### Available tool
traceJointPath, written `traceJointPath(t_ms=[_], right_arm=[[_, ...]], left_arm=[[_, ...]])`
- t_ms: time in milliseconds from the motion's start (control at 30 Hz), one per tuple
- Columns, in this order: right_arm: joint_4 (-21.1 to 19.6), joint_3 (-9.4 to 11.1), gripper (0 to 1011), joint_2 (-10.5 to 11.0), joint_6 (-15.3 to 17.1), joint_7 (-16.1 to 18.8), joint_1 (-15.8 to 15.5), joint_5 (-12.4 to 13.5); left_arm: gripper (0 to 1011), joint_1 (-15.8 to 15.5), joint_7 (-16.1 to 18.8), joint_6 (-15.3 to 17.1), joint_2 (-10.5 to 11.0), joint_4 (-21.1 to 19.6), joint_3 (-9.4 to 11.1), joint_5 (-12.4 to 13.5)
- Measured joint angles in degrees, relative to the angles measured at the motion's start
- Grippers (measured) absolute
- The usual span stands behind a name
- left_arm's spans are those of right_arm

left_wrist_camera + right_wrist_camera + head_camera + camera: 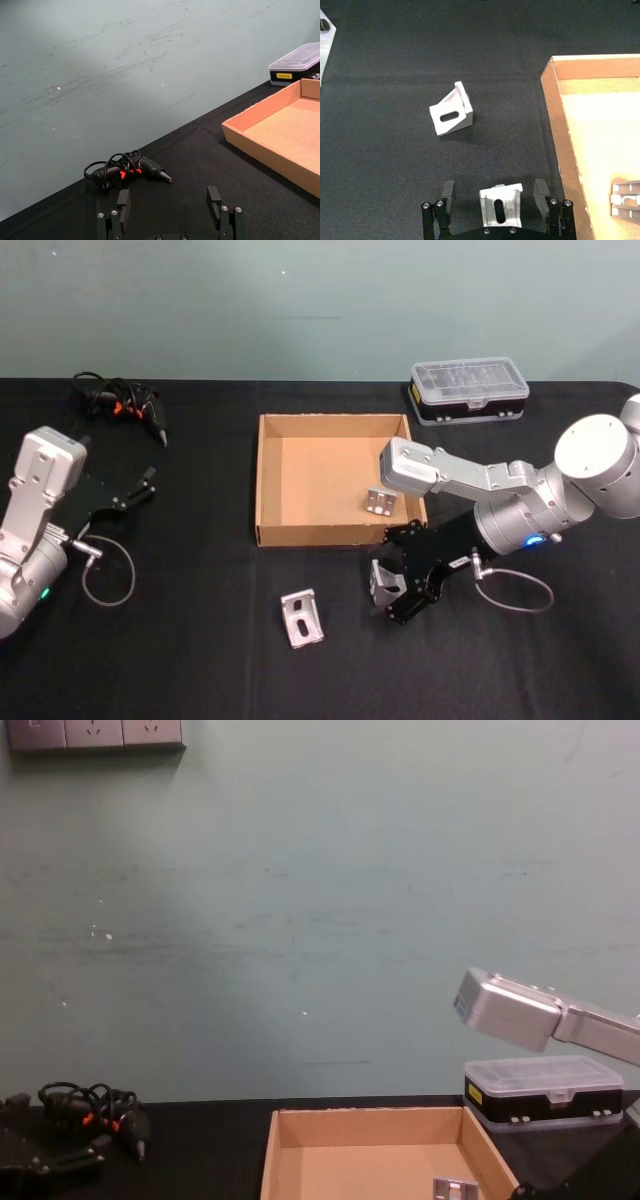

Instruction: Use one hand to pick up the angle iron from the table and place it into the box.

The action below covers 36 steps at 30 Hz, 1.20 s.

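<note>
A tan cardboard box sits mid-table with one silver angle iron lying inside near its right wall. Just in front of the box's right corner, my right gripper is open and straddles a second angle iron; a gap shows between the bracket and each of the fingers. A third angle iron lies loose on the black table to the left of that gripper, also visible as the bracket in the right wrist view. My left gripper rests open at the far left, holding nothing.
A clear-lidded organiser case stands behind the box at the back right. A black tool with tangled cables lies at the back left. Cable loops hang from both wrists near the table.
</note>
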Motion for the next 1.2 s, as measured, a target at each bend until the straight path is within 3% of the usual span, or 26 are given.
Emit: traceJointPath(t_ms=[300,867,1200], right_arm=[[0.08,-0.02,989,-0.07,0.06,-0.1,-0.08,-0.03],[-0.38,0.96,501,-0.21,1.62,-2.14,-0.88,-0.02],[-1.99,1.99,470,0.5,1.66,-3.1,-1.64,0.46]], left_arm=[[1000,0.0,0.0,0.0,0.0,0.0,0.0,0.0],[1000,0.0,0.0,0.0,0.0,0.0,0.0,0.0],[1000,0.0,0.0,0.0,0.0,0.0,0.0,0.0]])
